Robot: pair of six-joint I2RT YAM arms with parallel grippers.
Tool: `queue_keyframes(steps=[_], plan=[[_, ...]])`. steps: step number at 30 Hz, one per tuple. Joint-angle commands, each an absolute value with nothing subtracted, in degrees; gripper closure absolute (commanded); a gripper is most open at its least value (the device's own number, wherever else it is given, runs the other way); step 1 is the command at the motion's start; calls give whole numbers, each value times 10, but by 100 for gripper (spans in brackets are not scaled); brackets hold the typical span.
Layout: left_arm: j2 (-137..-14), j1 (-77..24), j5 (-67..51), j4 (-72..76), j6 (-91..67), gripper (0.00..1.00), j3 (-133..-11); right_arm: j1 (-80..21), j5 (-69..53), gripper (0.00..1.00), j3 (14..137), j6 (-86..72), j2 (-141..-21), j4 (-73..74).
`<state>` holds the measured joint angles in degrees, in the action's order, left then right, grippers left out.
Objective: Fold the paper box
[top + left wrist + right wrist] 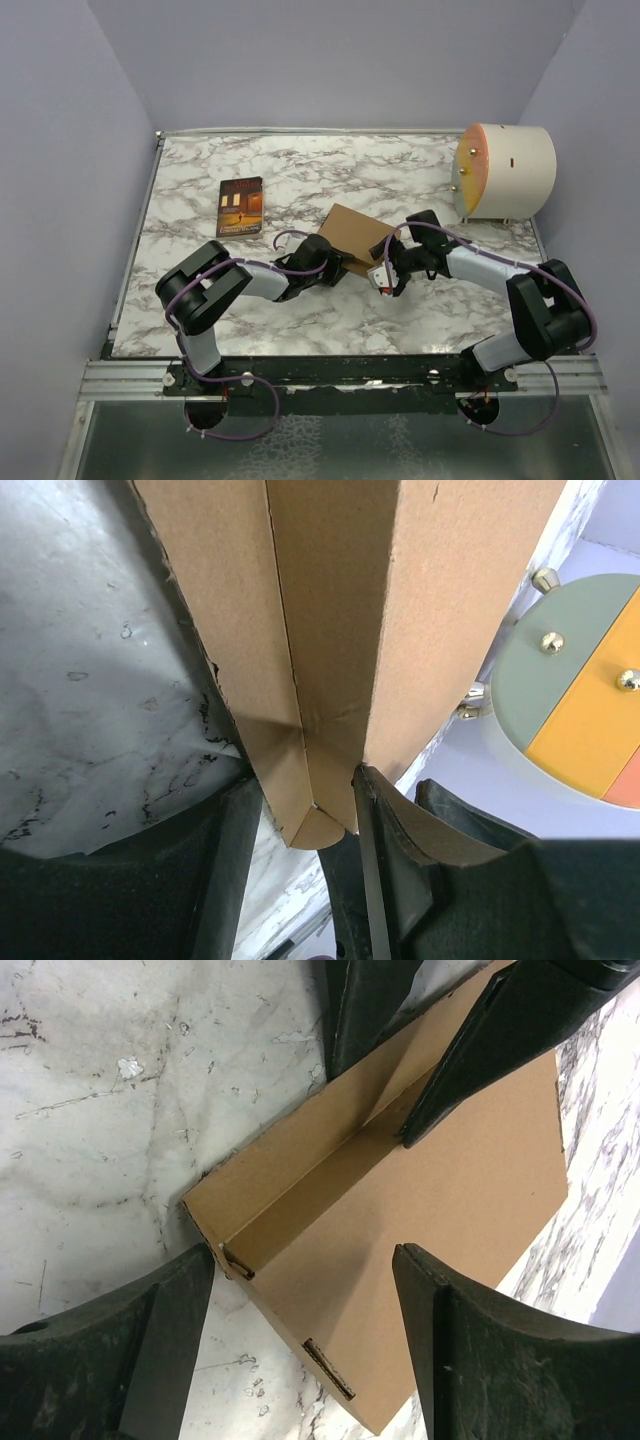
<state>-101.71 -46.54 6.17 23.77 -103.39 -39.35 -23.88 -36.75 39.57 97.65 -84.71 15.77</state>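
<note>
**Paper box** (355, 232) (450, 1200): plain brown corrugated cardboard, die-cut, shallow, partly folded. It lies near mid-table, slanted to the table edges. One long side wall (300, 1175) is raised upright from the flat base panel. The opposite long edge and the short near edge lie flat and unwalled.

**Left gripper** (338, 262) (303, 780): set at the box's near-left edge. Its black fingers (360, 1010) are placed one outside and one inside the raised wall. In the left wrist view they are closed on the doubled cardboard, which fills the gap between them.

**Right gripper** (383, 278) (305, 1255): set at the box's near-right corner. The jaws are held wide. One finger is just beside the wall's end and the other is over the base panel. Nothing is gripped, and contact cannot be told.

**Open room:** bare surface is seen on the box's left, near and far sides.

**Book** (240, 207): dark, with an orange cover picture, laid flat well apart to the box's far left.

**Cylinder** (505, 172): large and cream, on its side, its banded end face studded with brass knobs. It is set well apart to the box's far right.

**Table top** (420, 170): white marble pattern with grey veining.

**Walls** (300, 60): pale lilac, closing in three sides.

**Rail** (350, 375): metal, on the box's near side, with both arm bases carried on it.
</note>
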Motion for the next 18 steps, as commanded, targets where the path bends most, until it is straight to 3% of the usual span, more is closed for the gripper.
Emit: queue_keyframes(steps=[1, 18], plan=[[-1065, -464, 66, 97, -1013, 53, -368, -237, -384, 29, 399, 971, -859, 149], [-1058, -464, 69, 91, -1007, 52, -377, -237, -379, 40, 421, 975, -880, 174]])
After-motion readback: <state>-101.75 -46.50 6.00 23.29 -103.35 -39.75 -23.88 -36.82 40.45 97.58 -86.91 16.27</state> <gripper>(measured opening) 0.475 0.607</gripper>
